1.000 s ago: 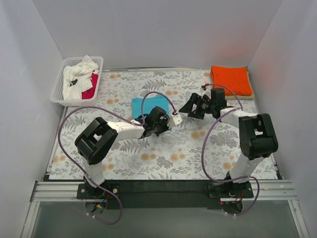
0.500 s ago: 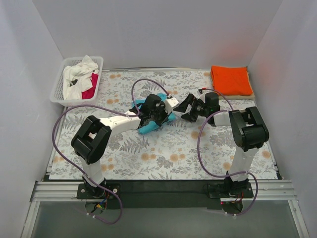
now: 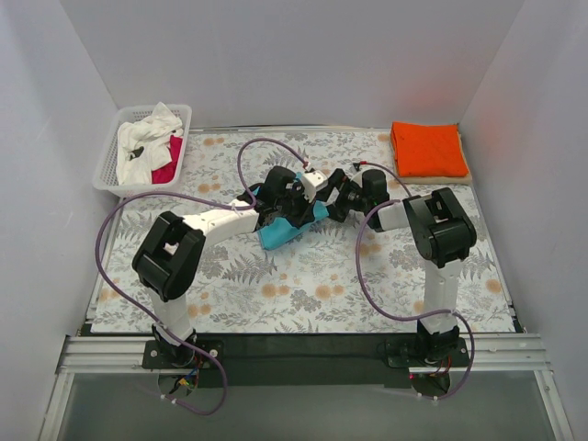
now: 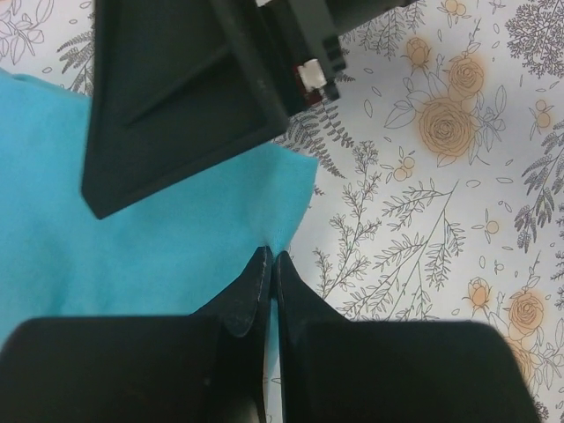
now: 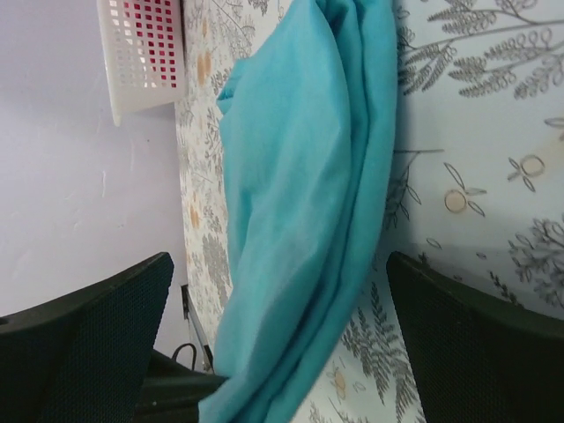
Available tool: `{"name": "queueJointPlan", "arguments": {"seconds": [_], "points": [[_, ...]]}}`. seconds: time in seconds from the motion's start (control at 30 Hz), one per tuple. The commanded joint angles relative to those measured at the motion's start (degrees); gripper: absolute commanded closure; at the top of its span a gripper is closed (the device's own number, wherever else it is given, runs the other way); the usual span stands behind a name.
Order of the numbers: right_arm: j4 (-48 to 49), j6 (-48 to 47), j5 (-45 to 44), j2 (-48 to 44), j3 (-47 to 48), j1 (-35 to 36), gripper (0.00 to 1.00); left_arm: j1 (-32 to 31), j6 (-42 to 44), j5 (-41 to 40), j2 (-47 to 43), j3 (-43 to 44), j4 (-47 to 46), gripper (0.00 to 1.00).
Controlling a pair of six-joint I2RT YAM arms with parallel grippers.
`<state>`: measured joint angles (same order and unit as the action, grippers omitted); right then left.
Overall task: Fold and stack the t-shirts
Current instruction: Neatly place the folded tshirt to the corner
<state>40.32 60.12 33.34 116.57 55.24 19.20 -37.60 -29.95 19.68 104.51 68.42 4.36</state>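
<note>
The teal t-shirt [image 3: 278, 231] lies bunched mid-table. My left gripper [image 3: 296, 196] is shut on its edge; the left wrist view shows the closed jaws [image 4: 271, 257] pinching the cloth [image 4: 132, 256]. My right gripper [image 3: 334, 199] is open just right of it, and its finger [image 4: 176, 88] shows in the left wrist view. In the right wrist view the teal shirt [image 5: 300, 203] hangs in folds between the open gripper [image 5: 278, 262]. A folded orange t-shirt [image 3: 427, 148] lies at the back right. White [image 3: 147, 138] and red-pink [image 3: 168, 162] shirts sit in the basket.
The white lattice basket [image 3: 107, 170] stands at the back left and shows in the right wrist view [image 5: 141, 53]. The floral tablecloth [image 3: 303, 294] covers the table. White walls close in on three sides. Purple cables loop over both arms.
My left gripper moved away from me and to the right, took the teal shirt's edge and pulled it into a bunch. My right gripper moved left up to the shirt.
</note>
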Motion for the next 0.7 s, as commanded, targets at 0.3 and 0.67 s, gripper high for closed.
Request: {"name": "queueJointPlan", "arguments": {"seconds": [0.3, 0.67], "points": [[4.60, 4.39, -6.62, 4.28, 4.17, 3.91, 0.23, 0.51, -3.79, 1.14, 1.84, 2.86, -1.46, 1.00], [4.07, -0.95, -9.52, 7.18, 7.68, 4.18, 0.62, 0.78, -5.55, 3.78, 0.96, 3.30, -1.46, 1.00]]}}
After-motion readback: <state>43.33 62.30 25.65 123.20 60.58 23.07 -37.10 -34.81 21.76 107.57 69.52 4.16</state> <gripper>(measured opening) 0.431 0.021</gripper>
